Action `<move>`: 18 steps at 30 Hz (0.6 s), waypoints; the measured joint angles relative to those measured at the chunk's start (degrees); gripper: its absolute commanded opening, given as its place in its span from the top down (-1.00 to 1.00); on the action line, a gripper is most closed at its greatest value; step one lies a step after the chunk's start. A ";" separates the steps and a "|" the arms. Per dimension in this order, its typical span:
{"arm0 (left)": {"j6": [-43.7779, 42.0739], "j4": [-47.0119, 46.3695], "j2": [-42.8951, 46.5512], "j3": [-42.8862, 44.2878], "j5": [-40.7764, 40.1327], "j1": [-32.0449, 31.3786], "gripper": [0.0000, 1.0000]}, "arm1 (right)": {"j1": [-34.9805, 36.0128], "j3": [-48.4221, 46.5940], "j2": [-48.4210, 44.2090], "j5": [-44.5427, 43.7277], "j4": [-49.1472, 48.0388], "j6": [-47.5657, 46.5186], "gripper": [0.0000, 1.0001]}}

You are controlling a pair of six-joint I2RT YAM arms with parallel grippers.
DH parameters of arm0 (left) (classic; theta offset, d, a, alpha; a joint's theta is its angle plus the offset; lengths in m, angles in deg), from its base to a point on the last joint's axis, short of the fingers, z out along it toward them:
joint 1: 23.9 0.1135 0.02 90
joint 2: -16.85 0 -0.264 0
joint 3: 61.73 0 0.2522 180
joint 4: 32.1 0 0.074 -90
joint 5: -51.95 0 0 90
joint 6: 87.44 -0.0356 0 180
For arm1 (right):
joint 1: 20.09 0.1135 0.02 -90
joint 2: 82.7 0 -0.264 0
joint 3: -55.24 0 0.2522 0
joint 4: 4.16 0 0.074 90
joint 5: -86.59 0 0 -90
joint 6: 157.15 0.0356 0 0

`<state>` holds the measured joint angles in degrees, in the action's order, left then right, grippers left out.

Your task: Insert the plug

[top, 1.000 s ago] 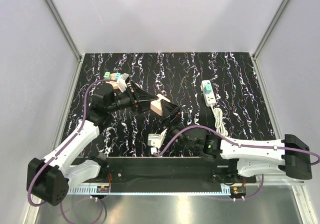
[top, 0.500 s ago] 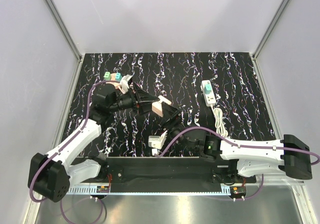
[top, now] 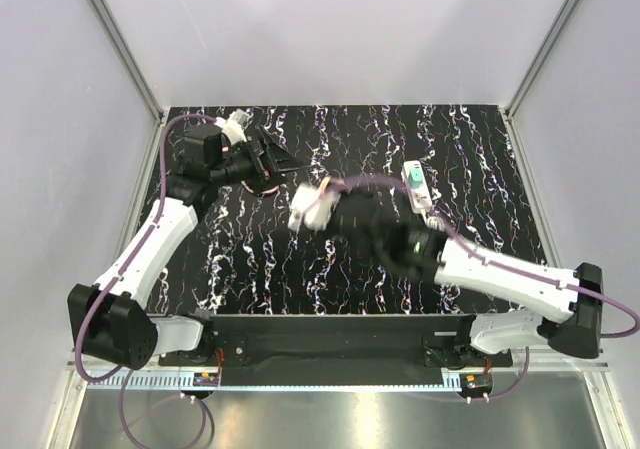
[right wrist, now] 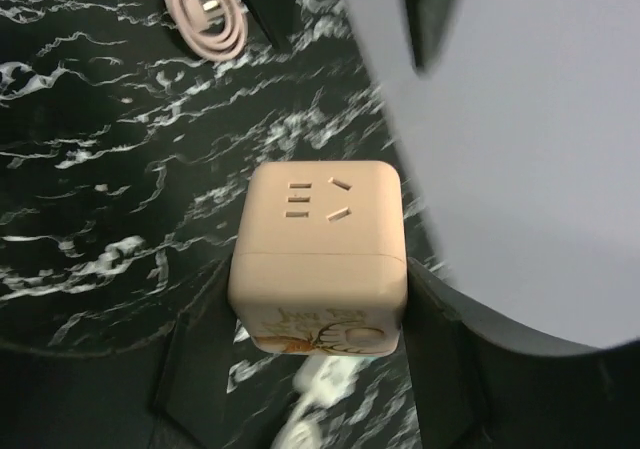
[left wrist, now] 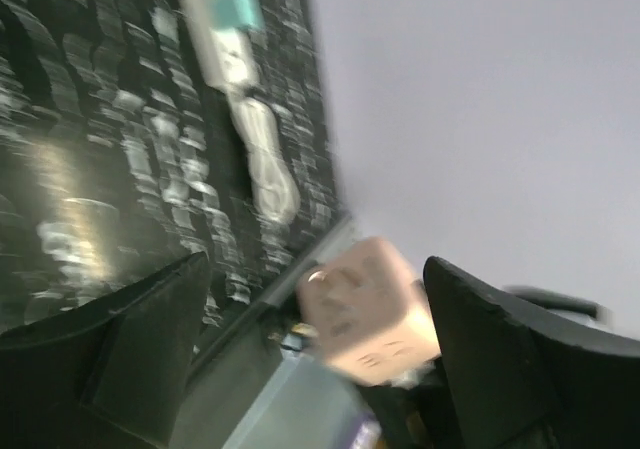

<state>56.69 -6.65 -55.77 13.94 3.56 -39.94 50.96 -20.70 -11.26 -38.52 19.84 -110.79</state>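
Black, white-veined marble-pattern tabletop (top: 480, 149), grey walls around. Right gripper (right wrist: 320, 281): jaws clamped on small peach-tan cube-shaped plastic plug (right wrist: 318, 239), held above table centre, apart from white power strip (top: 417, 187). Left gripper (left wrist: 315, 264): jaws spread wide, empty.

A black table top (top: 480, 149) veined with white marbling fills the floor of the cell. Pale grey walls (top: 330, 29) close it in, with aluminium posts (top: 120, 44) at the corners. Toward the far right lies a white power strip (top: 418, 194) with a teal block (top: 411, 178) seated near its far end. Its white cord (left wrist: 265, 159) is bundled just beyond the near end. A pink cable (right wrist: 207, 19) lies coiled in flat loops on the marbling
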 measured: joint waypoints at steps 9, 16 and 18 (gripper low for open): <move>-23.82 18.91 3.06 2.99 -25.31 1.09 -0.98 | -33.97 -33.11 13.18 22.75 45.29 38.16 1.00; -33.31 23.65 7.76 1.64 -36.33 1.09 -0.98 | -51.34 -36.94 22.86 38.01 60.78 48.02 1.00; -34.71 23.50 9.33 0.42 -37.33 1.09 -0.98 | -53.79 -37.51 25.29 40.37 63.06 49.57 1.00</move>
<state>21.98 16.84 -46.44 14.35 -33.77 -38.84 -2.83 -58.20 14.03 1.85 82.90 -61.21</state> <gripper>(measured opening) 0.985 0.655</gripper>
